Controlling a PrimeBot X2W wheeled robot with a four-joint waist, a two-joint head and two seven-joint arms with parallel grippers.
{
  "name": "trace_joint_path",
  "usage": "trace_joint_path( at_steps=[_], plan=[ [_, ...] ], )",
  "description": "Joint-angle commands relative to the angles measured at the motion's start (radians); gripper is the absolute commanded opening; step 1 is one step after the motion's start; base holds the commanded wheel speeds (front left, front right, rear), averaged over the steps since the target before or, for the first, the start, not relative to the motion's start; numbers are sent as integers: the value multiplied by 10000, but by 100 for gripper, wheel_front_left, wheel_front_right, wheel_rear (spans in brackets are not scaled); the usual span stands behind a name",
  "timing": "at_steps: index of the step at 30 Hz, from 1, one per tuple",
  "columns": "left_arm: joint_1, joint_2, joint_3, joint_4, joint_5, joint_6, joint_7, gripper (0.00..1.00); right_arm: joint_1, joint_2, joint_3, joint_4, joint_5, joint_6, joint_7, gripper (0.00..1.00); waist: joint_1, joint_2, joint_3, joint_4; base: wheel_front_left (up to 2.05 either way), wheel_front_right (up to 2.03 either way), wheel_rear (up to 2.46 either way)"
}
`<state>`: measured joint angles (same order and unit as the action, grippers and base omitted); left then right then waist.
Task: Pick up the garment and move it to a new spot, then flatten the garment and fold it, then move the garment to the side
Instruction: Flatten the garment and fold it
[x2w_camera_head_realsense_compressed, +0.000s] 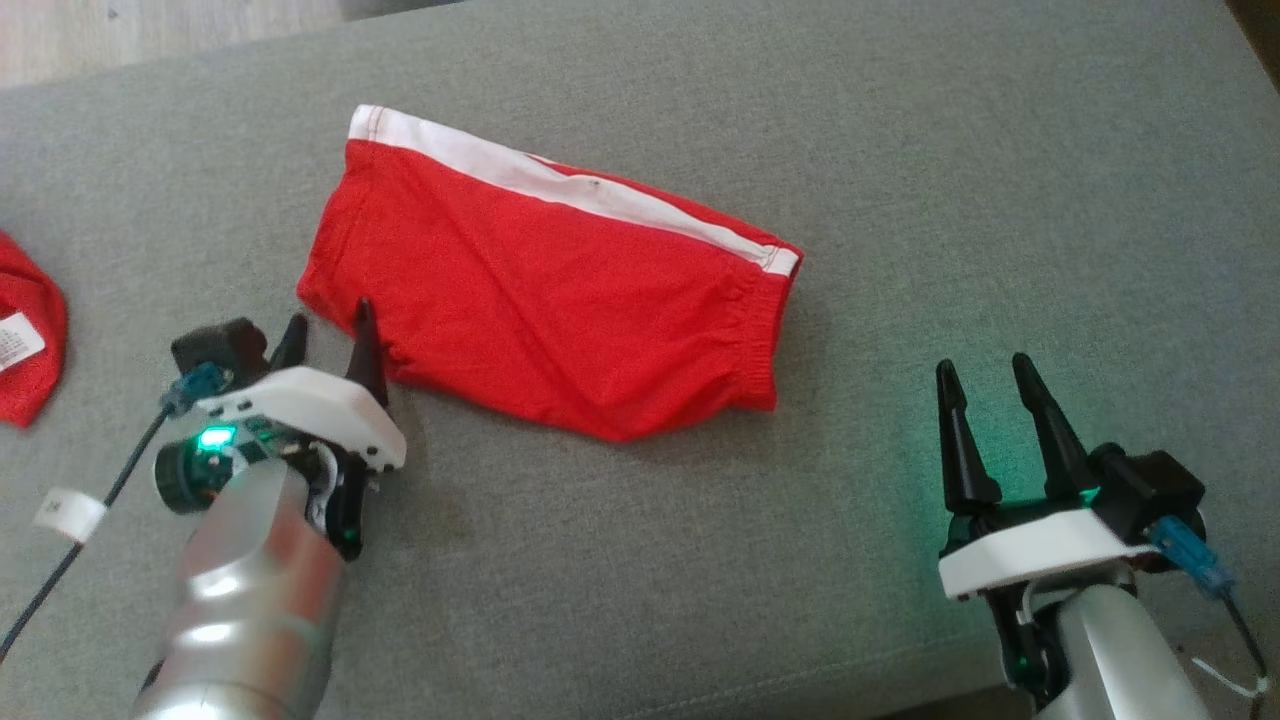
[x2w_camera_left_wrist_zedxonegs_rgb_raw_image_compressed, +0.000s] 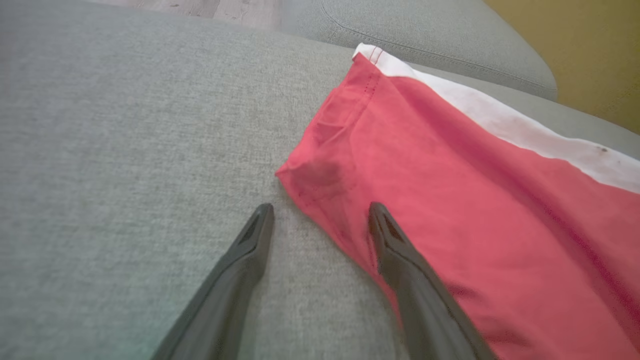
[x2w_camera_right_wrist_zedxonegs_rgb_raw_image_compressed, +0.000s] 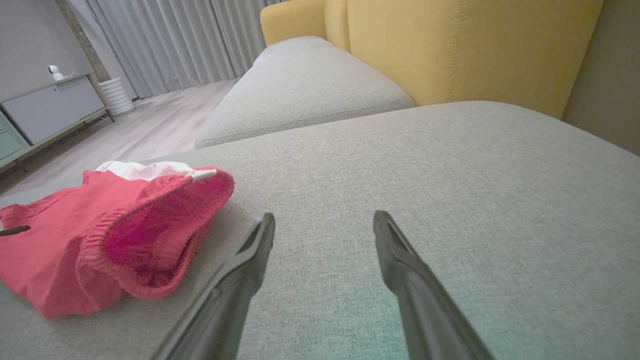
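The garment (x2w_camera_head_realsense_compressed: 545, 285) is a pair of red shorts with a white side stripe, lying folded on the grey sofa cushion (x2w_camera_head_realsense_compressed: 900, 200). My left gripper (x2w_camera_head_realsense_compressed: 330, 325) stands open at the garment's near-left corner; in the left wrist view its right finger (x2w_camera_left_wrist_zedxonegs_rgb_raw_image_compressed: 400, 250) lies over the red hem (x2w_camera_left_wrist_zedxonegs_rgb_raw_image_compressed: 450, 210) and its left finger over bare cushion. My right gripper (x2w_camera_head_realsense_compressed: 985, 375) is open over bare cushion, to the right of the elastic waistband (x2w_camera_right_wrist_zedxonegs_rgb_raw_image_compressed: 135, 235), apart from it.
Another red cloth with a white label (x2w_camera_head_realsense_compressed: 25, 340) lies at the far left edge. A yellow backrest (x2w_camera_right_wrist_zedxonegs_rgb_raw_image_compressed: 475, 45) rises behind the cushions, and a second grey cushion (x2w_camera_right_wrist_zedxonegs_rgb_raw_image_compressed: 300, 85) adjoins. Wooden floor (x2w_camera_right_wrist_zedxonegs_rgb_raw_image_compressed: 150, 125) lies beyond the cushion's edge.
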<state>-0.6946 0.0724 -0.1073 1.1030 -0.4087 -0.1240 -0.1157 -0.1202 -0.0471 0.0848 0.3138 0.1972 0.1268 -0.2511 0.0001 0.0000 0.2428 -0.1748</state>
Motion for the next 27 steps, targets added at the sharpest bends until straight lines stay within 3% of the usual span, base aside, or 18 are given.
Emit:
trace_joint_path(
  at_steps=[1,14,15,17,18,27],
  plan=[
    [-253,222,145,40,-39,-38,86,100,-308,-32,225,-263,29,39,-107,99,-1,0,62,-41,0,0,0],
    [-1064,-24,-527,1173,-350,-64,828,100,-690,-32,627,-202,294,39,-107,100,-1,0,335,-237,0,0,0],
    [-1113,-36,-583,1205,-379,-65,905,96,-723,-32,654,-209,316,39,-107,100,-1,0,375,-260,0,0,0],
    [-1183,-27,-712,1237,-374,-65,891,40,-758,-32,692,-217,351,39,-107,100,-1,0,405,-290,0,0,0],
    [-1204,6,-723,1261,-396,-65,836,0,-763,-32,700,-218,369,39,-107,100,-1,0,409,-299,0,0,0],
    [-711,131,-425,1381,-674,266,-940,0,-526,-32,322,-137,469,39,-107,100,-1,0,-320,305,0,0,0]
  ],
)
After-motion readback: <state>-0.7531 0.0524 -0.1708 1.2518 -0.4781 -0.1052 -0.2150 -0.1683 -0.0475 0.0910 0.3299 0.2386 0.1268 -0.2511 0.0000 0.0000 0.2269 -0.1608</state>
